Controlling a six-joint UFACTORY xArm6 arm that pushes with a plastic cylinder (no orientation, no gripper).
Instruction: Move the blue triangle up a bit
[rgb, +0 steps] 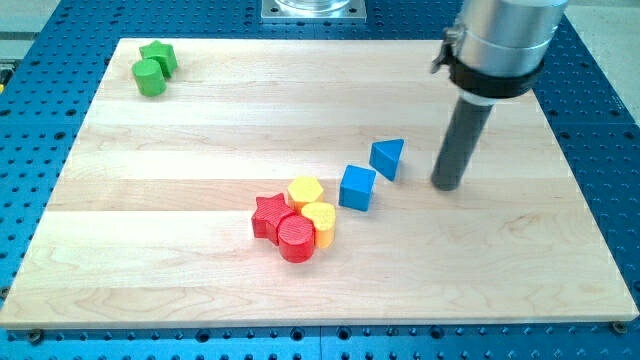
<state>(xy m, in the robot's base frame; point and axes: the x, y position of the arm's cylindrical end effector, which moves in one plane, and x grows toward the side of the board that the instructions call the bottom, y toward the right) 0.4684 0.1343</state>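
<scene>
The blue triangle (388, 157) lies on the wooden board right of the middle. A blue cube (357, 187) sits just below and left of it, close but apart. My tip (449, 185) rests on the board to the right of the triangle, a short gap away and slightly lower than it. It touches no block.
A cluster sits near the board's middle bottom: a red star (269, 216), a red cylinder (296, 240), a yellow hexagon (305, 191) and a yellow heart (320, 222). A green star (159, 56) and green cylinder (149, 78) sit at the top left corner. Blue perforated table (600, 120) surrounds the board.
</scene>
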